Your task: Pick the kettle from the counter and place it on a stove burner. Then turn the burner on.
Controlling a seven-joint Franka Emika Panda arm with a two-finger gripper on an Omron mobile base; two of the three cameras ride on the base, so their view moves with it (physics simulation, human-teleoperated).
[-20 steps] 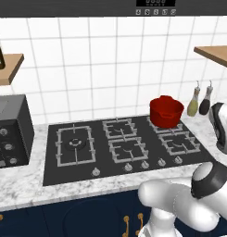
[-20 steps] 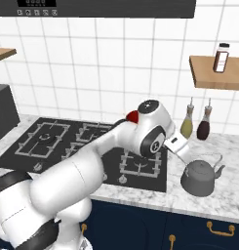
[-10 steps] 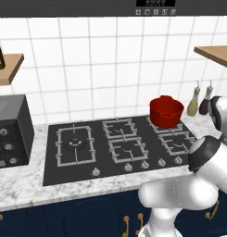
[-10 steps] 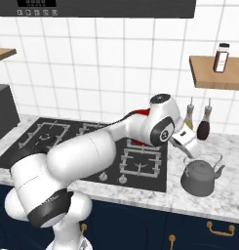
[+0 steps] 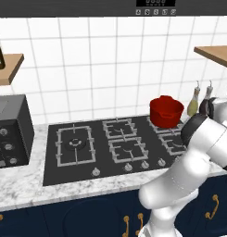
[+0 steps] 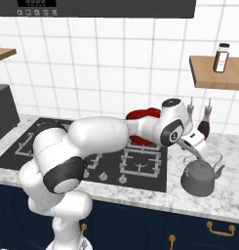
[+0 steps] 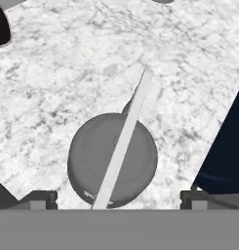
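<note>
Jaws [image 7: 113, 195]: fingertips [image 7: 39, 197] set wide apart at the bottom corners of the hand view, holding nothing, with the kettle [image 7: 112, 158] centred between and beyond them. In the right base view the jaws [image 6: 199, 155] hang directly above the kettle [image 6: 201, 177]. Half a second earlier the hand stood further back toward the pot and off the kettle; it has since swung out along the worktop and come over the handle.

Kettle: unmoved, upright on the worktop [image 6: 228, 188] just right of the cooktop [image 6: 145, 178] and near the front edge. Hand view: handle [image 7: 122, 141] a thin pale bar whose long axis runs from 7 o'clock to 1 o'clock across the round body. Right base view: spout points toward 3 o'clock.

Worktop [image 7: 67, 78]: pale marbled stone.

Cooktop [image 5: 54, 173]: black glass; widest burner [image 5: 76, 144] at its left end, bare.

Pot [image 5: 166, 110]: red, lidded, on the rear right grate, at 11 o'clock from the kettle.

Bottles [image 6: 207, 123]: two, against the tiled wall behind the kettle.
</note>
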